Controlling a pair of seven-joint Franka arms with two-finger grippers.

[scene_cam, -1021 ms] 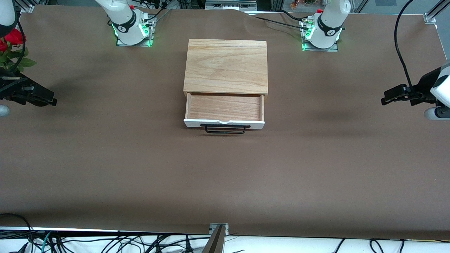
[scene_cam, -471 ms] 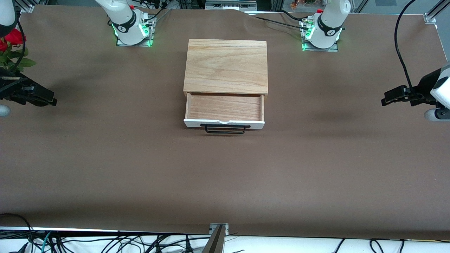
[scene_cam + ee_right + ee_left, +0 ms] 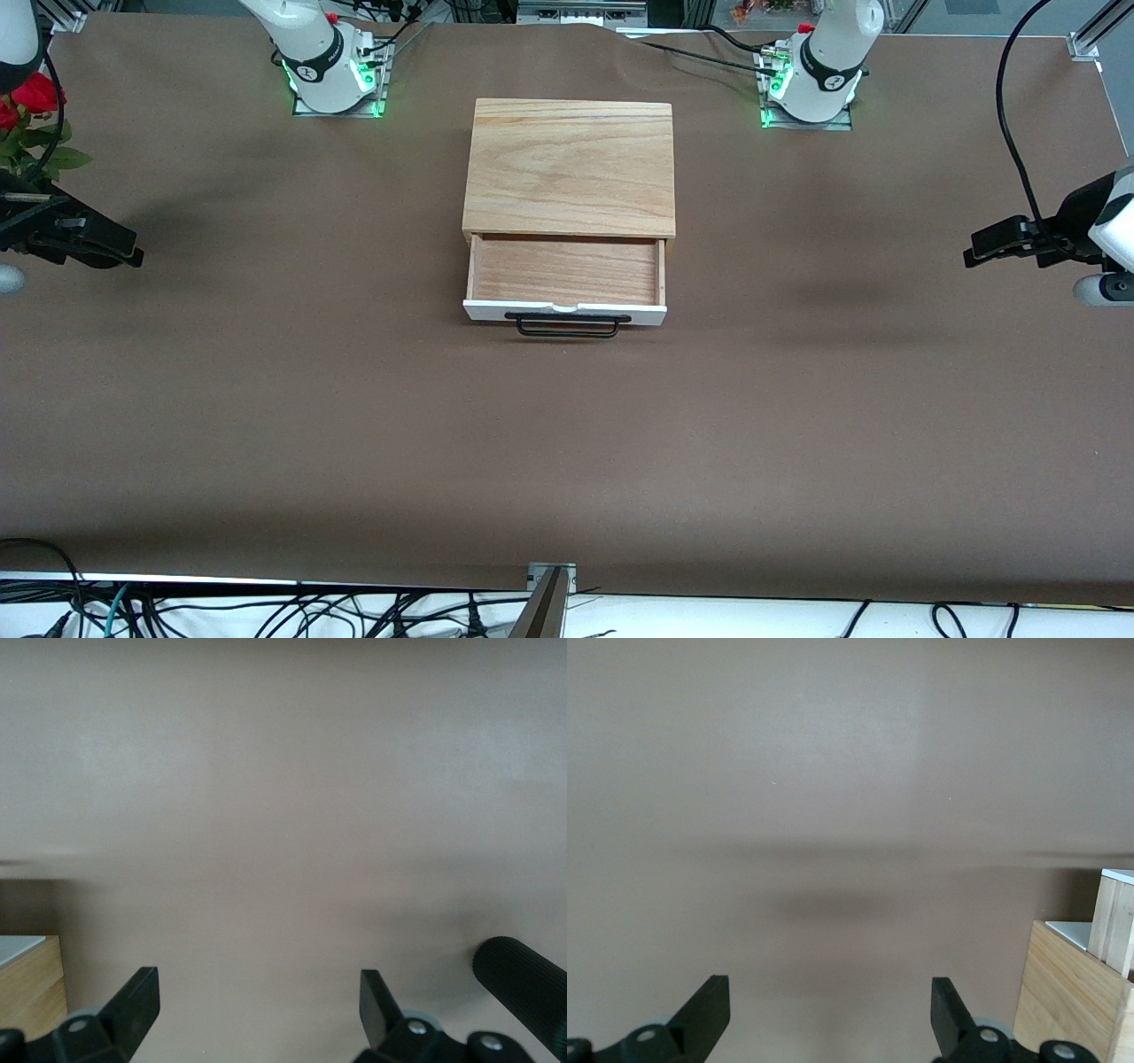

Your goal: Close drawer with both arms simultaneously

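The drawer [image 3: 567, 270] sits pulled out just above the middle of the front view, its white front panel [image 3: 564, 311] and black wire handle [image 3: 567, 325] on the side toward the lower edge of the frame. The wooden box [image 3: 569, 168] lies above it.

The left gripper [image 3: 979, 248] hangs at the frame's edge at the left arm's end of the table [image 3: 567, 461], fingers spread wide, with only a corner of the box in its wrist view. The right gripper [image 3: 124, 252] hangs at the other edge beside the roses [image 3: 27, 97], just as wide and also empty. Both are well apart from the drawer.

I'd bring both down in front of the panel, one either side of the handle. They should touch together and push evenly, or the tray may skew and jam.
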